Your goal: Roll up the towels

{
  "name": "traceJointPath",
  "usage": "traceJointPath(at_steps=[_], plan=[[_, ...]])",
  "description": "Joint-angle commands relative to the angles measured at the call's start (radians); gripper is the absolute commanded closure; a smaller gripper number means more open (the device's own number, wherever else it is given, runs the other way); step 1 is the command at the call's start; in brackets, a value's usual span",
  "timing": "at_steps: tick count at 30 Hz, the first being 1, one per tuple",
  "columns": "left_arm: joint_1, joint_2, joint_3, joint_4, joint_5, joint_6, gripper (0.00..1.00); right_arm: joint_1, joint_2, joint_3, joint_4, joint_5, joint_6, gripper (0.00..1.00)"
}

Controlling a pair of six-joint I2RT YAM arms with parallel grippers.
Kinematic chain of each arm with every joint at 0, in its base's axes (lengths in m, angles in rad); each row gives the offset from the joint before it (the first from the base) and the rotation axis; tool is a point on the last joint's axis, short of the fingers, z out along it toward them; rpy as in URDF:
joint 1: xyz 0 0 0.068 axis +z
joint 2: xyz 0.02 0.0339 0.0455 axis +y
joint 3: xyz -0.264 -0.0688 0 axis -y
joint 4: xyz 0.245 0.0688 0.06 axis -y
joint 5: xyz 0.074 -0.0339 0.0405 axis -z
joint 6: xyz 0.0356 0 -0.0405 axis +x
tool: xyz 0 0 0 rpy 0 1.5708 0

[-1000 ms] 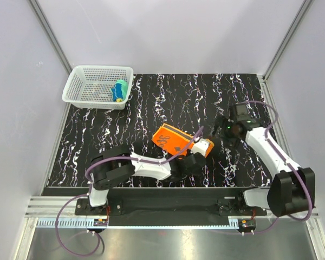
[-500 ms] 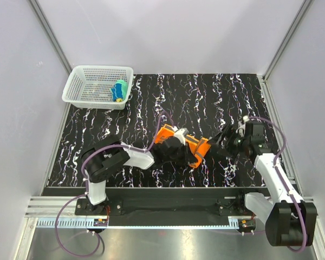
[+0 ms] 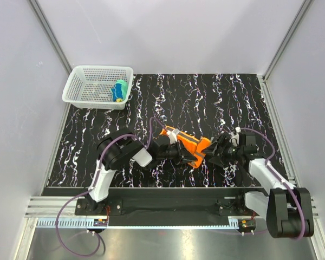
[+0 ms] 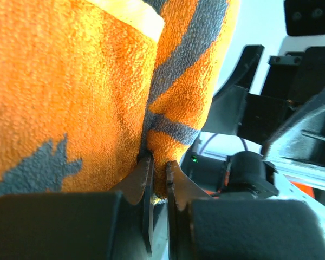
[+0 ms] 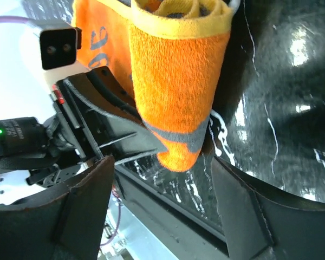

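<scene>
The orange towel (image 3: 187, 143) with grey marks hangs partly rolled above the middle of the table. My left gripper (image 3: 191, 156) is shut on a fold at its lower edge; in the left wrist view the jaws (image 4: 158, 172) pinch the orange towel (image 4: 70, 97). My right gripper (image 3: 212, 151) sits just right of it, open. In the right wrist view the rolled end of the orange towel (image 5: 176, 86) hangs between the wide fingers (image 5: 84, 208) without touching them. The yellow and teal towel (image 3: 118, 91) lies bunched in the basket.
A white mesh basket (image 3: 78, 81) stands at the table's back left corner. Grey walls with metal posts close in the left, right and back. The black marbled table (image 3: 206, 97) ends at a metal rail near the arm bases.
The right arm has swung down and left to the towel's right end, its jaws narrowing a little. The left gripper has turned nearly on the spot, keeping its grip on the orange towel.
</scene>
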Motion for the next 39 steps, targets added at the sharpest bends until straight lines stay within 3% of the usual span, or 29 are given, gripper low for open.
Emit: traceJointPath(at_steps=[1, 8, 13, 17, 18, 20, 22, 23, 29, 30, 33, 39], plan=[[0.005, 0.023, -0.003, 0.150, 0.073, -0.074, 0.98, 0.056, 0.067, 0.012, 0.128, 0.040, 0.011, 0.22], [0.023, 0.021, 0.008, 0.100, 0.091, -0.074, 0.89, 0.127, 0.216, 0.034, 0.232, 0.143, 0.019, 0.32], [0.040, 0.027, 0.023, 0.071, 0.123, -0.069, 0.84, 0.147, 0.291, 0.058, 0.257, 0.175, 0.006, 0.53], [0.048, 0.004, 0.031, -0.004, 0.125, -0.034, 0.73, 0.165, 0.306, 0.080, 0.257, 0.183, 0.009, 0.65], [0.046, -0.009, 0.034, -0.037, 0.108, 0.013, 0.62, 0.174, 0.306, 0.086, 0.244, 0.195, 0.009, 0.67], [0.046, -0.074, 0.050, -0.220, 0.077, 0.092, 0.51, 0.188, 0.291, 0.110, 0.194, 0.211, 0.000, 0.69], [0.042, -0.170, 0.075, -0.389, -0.019, 0.243, 0.39, 0.208, 0.277, 0.130, 0.136, 0.244, -0.012, 0.70], [0.036, -0.201, 0.089, -0.557, -0.064, 0.294, 0.37, 0.213, 0.271, 0.145, 0.093, 0.252, -0.018, 0.71], [-0.082, -0.396, 0.236, -1.026, -0.562, 0.584, 0.34, 0.237, 0.270, 0.190, -0.015, 0.295, -0.026, 0.73], [-0.111, -0.405, 0.258, -1.060, -0.704, 0.641, 0.34, 0.240, 0.271, 0.195, -0.024, 0.303, -0.026, 0.73], [-0.231, -0.422, 0.305, -1.097, -0.895, 0.730, 0.34, 0.248, 0.282, 0.218, -0.062, 0.316, -0.030, 0.73], [-0.386, -0.339, 0.373, -1.057, -1.046, 0.833, 0.33, 0.265, 0.311, 0.273, -0.141, 0.320, -0.040, 0.74]])
